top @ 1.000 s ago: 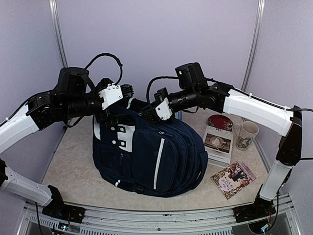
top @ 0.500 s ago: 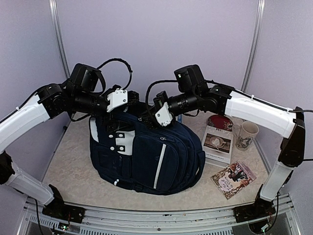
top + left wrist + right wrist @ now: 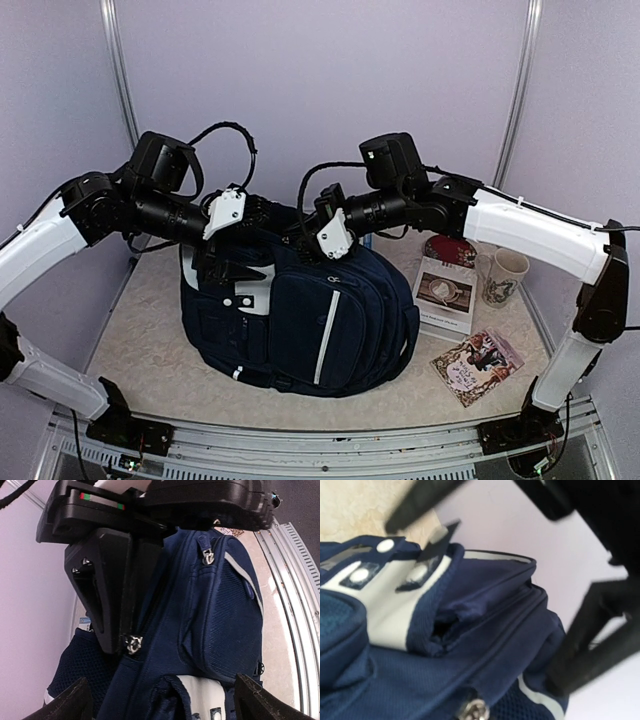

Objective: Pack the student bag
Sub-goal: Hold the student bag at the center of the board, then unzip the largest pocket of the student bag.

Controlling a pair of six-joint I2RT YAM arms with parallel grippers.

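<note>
No lettering can be read: the covers of the white book [image 3: 445, 293] and the colourful book [image 3: 478, 366] at right, beside a patterned mug [image 3: 503, 275], carry print that is too small to make out. The student bag [image 3: 300, 330] sits mid-frame on the pale mottled desk [image 3: 140, 340], a rounded navy woven shape with a thin pale stripe [image 3: 324, 335].

The left wrist view adds the pocket's mesh weave and a metal zipper pull [image 3: 133, 644] at the tip of the right end effector [image 3: 297, 238], which is clenched; whether it pinches that pull cannot be told. The left end effector [image 3: 162, 705] is released, its fingers spread wide over the bag's top.

The right wrist view shows the white patch [image 3: 385, 610] with its round studs.
</note>
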